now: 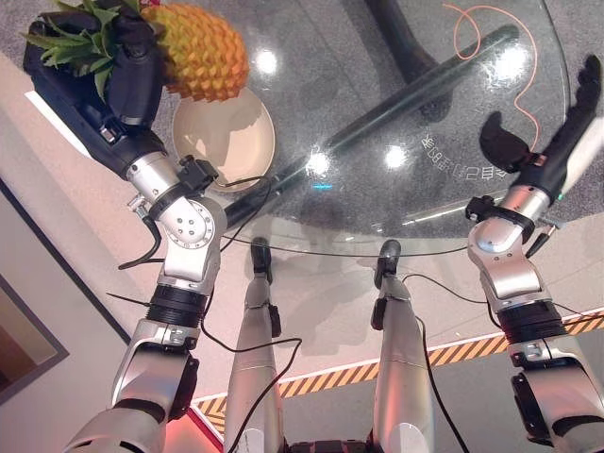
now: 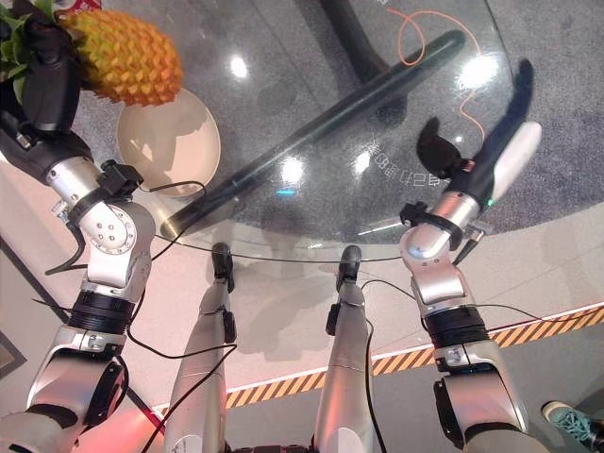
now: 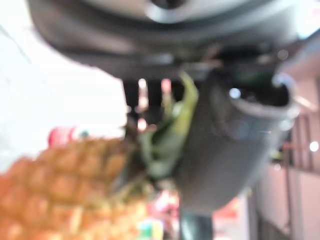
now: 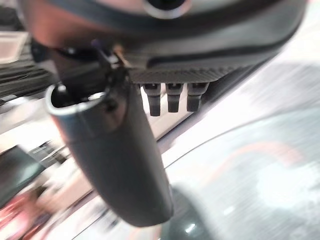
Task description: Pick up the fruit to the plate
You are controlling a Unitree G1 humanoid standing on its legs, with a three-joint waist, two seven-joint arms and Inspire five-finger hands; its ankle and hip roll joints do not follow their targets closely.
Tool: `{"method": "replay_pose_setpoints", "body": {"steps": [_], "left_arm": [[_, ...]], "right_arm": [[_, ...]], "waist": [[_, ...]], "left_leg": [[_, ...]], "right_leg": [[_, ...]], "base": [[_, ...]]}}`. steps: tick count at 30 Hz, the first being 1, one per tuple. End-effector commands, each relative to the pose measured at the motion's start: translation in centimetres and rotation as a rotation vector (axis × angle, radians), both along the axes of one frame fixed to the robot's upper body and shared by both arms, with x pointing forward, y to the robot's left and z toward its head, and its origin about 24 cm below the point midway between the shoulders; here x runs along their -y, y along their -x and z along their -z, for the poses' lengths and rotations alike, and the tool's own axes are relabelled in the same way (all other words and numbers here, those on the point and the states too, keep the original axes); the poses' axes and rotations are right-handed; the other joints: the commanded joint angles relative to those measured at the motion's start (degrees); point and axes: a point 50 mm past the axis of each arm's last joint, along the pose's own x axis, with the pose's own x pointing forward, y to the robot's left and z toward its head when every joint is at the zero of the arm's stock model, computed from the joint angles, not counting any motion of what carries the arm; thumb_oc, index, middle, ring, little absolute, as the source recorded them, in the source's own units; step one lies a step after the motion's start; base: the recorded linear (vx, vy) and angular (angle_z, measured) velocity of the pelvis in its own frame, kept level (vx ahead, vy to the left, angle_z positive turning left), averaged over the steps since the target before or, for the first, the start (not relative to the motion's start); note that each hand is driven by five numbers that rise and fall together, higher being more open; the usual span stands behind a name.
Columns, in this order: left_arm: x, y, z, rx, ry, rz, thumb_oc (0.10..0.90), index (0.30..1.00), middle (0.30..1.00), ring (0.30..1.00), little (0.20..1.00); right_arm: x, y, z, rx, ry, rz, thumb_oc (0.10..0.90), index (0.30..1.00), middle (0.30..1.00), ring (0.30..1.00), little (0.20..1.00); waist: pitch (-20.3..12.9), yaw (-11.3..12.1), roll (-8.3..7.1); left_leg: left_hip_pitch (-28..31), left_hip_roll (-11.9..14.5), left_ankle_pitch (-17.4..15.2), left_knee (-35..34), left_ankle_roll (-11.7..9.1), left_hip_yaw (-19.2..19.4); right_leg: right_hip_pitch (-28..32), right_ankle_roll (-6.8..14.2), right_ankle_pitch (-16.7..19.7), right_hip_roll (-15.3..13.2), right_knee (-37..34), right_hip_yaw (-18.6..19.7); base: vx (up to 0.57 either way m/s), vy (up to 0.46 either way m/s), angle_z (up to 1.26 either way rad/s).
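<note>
A short line of pale lettering (image 1: 460, 162) stands on the round glass table (image 1: 377, 94), near its front edge and toward the right robot hand (image 1: 543, 137). It shows upside down from the head camera, and its characters are too small and broken by glare to make out. Nothing else carries readable print

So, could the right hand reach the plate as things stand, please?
Probably not easily: the right hand hangs open at the glass table's far right, while the plate lies across it under the pineapple gripped by the left hand.
</note>
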Motion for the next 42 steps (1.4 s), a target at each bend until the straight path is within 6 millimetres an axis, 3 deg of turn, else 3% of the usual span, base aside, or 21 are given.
{"method": "replay_pose_setpoints", "body": {"steps": [1,14,24,31,42], "left_arm": [[0.5,3.0,-7.4,0.418,-0.104,-0.018,0.1,0.3,0.3,0.3,0.2],[0.6,2.5,-8.8,0.425,-0.127,-0.054,0.1,0.3,0.3,0.3,0.2],[0.4,1.8,-9.8,0.4,-0.156,-0.075,0.1,0.3,0.3,0.3,0.2],[0.5,1.7,-10.1,0.385,-0.172,-0.085,0.1,0.3,0.3,0.3,0.2],[0.9,1.3,-9.8,0.353,-0.187,-0.105,0.1,0.3,0.3,0.3,0.2]], "right_arm": [[3.3,1.6,-2.6,0.188,-0.069,0.154,0.8,0.9,0.9,0.9,0.9],[7.0,2.2,2.9,0.022,-0.371,0.376,0.8,0.9,0.9,0.9,0.9],[10.1,4.3,9.3,-0.197,-0.63,0.408,0.8,0.9,0.9,0.9,0.9],[10.3,5.5,12.0,-0.33,-0.71,0.395,0.8,0.9,0.9,0.9,0.9],[9.3,5.7,14.5,-0.485,-0.794,0.275,0.8,0.9,0.9,0.9,0.9]], "waist": [[-1.4,1.3,-1.49],[-1.4,1.7,-1.86],[-1.4,2.6,-2.25],[-1.4,2.7,-2.4],[-1.4,3.0,-2.49]], "left_leg": [[2.8,-0.5,-4.1,0.6,3.1,0.2],[1.4,-0.5,-3.6,0.8,3.5,-0.3],[0.8,-0.3,-4.1,1.8,3.9,-1.1],[0.5,-0.4,-4.5,2.3,4.1,-1.5],[0.2,-0.6,-4.9,2.6,4.3,-1.9]], "right_leg": [[3.8,-2.9,2.8,1.9,-5.6,-3.2],[3.3,-3.3,3.4,2.0,-6.0,-4.0],[3.3,-3.4,3.4,2.4,-5.7,-4.3],[3.1,-3.5,3.5,2.6,-5.5,-4.3],[2.8,-3.6,3.4,2.8,-5.5,-4.3]], "base": [[-0.03,-0.025,-0.05],[0.0,-0.004,-0.01],[0.0,-0.034,0.01],[0.0,-0.005,0.0],[0.0,-0.008,0.01]]}}
